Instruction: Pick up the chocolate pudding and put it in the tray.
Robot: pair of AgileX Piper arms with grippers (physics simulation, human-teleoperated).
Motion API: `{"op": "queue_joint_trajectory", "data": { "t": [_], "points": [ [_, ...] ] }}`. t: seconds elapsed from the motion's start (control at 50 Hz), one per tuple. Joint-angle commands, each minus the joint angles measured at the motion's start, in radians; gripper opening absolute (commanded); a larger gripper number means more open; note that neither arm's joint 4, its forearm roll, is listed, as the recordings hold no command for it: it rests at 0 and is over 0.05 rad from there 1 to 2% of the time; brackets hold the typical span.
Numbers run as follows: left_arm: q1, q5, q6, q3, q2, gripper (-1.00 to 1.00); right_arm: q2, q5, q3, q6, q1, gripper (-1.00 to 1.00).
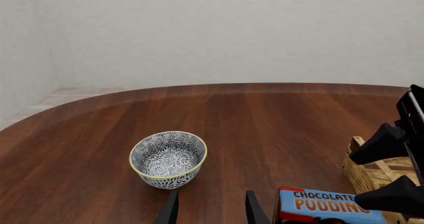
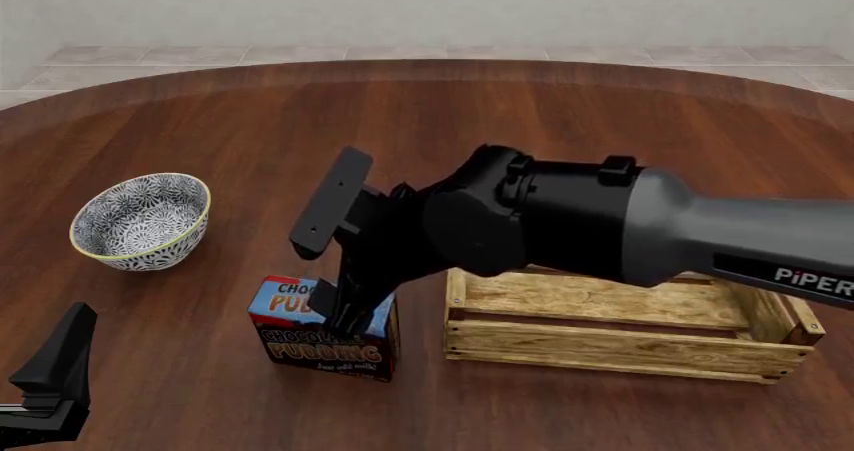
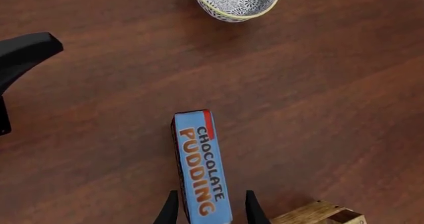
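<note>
My right gripper hangs straight over the chocolate pudding, its two fingers apart and straddling the near end of the carton's blue top, one on each long side. From the right wrist view I cannot tell whether the pads touch the carton, and it stands on the table, so nothing is clamped. In the front view the carton stands upright at about 6 o'clock from the middle of the table, dark brown face toward me, with my right arm crossing above it from 3 o'clock. The tray sits just beside the carton at its 3 o'clock, apart from it, holding nothing that I can see. The patterned bowl rests well apart at the carton's 10 o'clock. My left gripper waits low at 8 o'clock from the carton, fingers spread, holding nothing.
</note>
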Motion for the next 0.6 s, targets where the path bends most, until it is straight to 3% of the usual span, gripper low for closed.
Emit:
{"op": "queue_joint_trajectory", "data": {
  "t": [0.02, 0.6],
  "points": [
    [0.0, 0.0, 0.0, 0.0, 0.0, 1.0, 0.007, -0.007, 0.004, 0.007, 0.001, 1.0],
    [0.0, 0.0, 0.0, 0.0, 0.0, 1.0, 0.029, -0.033, 0.017, 0.039, 0.006, 1.0]
  ]
}}
